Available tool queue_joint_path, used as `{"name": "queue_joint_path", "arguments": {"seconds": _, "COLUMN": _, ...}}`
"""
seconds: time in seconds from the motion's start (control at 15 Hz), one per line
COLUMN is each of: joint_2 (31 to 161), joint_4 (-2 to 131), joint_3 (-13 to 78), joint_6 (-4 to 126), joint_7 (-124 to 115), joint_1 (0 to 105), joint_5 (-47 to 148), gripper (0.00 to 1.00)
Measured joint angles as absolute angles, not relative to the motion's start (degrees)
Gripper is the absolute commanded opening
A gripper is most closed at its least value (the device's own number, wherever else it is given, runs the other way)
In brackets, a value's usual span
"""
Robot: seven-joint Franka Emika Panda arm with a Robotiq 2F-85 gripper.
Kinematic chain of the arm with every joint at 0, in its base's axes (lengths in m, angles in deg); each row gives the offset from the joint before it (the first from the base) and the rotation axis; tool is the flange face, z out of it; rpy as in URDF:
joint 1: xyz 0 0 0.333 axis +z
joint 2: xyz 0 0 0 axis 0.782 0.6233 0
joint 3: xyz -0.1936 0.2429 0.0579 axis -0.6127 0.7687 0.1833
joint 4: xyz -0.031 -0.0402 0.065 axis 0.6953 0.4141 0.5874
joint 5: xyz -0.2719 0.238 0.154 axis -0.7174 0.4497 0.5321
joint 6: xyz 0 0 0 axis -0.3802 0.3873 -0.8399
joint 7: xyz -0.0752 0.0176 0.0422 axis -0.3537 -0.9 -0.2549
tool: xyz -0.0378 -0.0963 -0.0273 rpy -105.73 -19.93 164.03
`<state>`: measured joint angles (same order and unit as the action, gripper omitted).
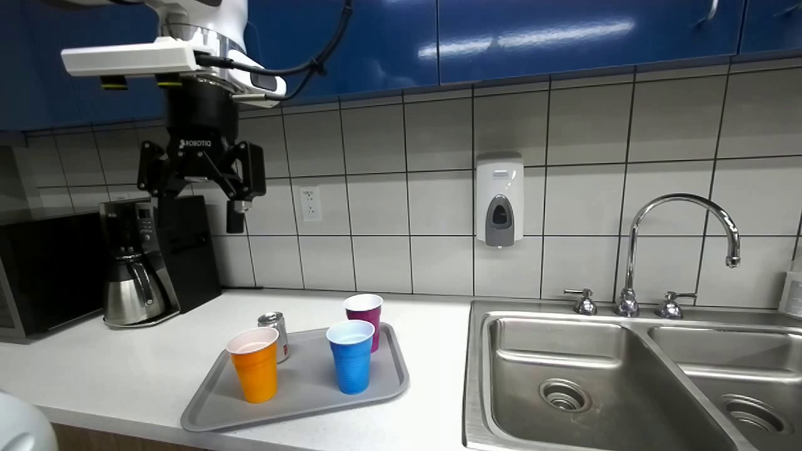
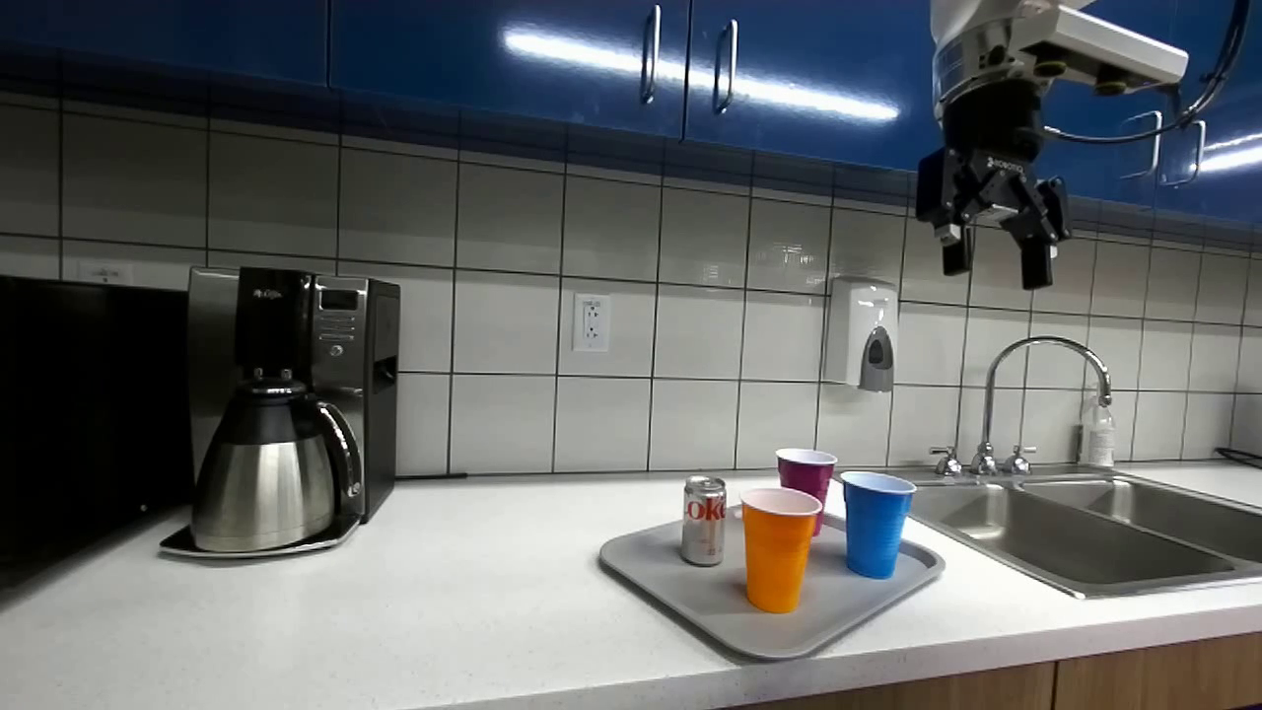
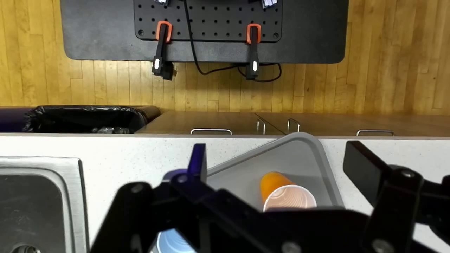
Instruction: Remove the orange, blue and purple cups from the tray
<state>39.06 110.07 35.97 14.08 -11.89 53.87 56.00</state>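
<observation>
Robotiq gripper (image 1: 197, 216) released, its two fingers (image 3: 365, 170) spread wide apart, hangs pointing down, higher than every cup rim in both exterior views and well apart from all three cups. Seen from the wrist, the orange cup (image 3: 276, 183) shows in the gap between the two fingers, well below them, its mouth partly covered by the gripper's own body. The blue cup (image 3: 174, 242) peeps out low in that view, mostly hidden behind the gripper's body. Both cups stand upright on the grey tray (image 1: 307, 391), and so does the purple cup (image 2: 808, 478). In an exterior view the purple cup stands partly behind the blue one, nearer the tiled wall (image 1: 438, 200), with the orange cup well apart from both of them. A silver Coke can (image 2: 703, 537) with red lettering stands upright on the tray near the orange cup, a narrow gap between the two. The tray lies flat on the white counter (image 2: 473, 611), between the coffee maker (image 2: 340, 355) and the stainless steel sink (image 1: 601, 416), one rounded corner at the counter's front edge.
</observation>
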Motion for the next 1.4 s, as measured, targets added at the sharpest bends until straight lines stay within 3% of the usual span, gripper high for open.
{"name": "queue_joint_path", "arguments": {"seconds": 1.4, "joint_2": 39.5, "joint_4": 118.9, "joint_3": 37.9, "joint_6": 31.9, "joint_7": -7.0, "joint_1": 53.9, "joint_5": 58.6, "gripper": 1.0}}
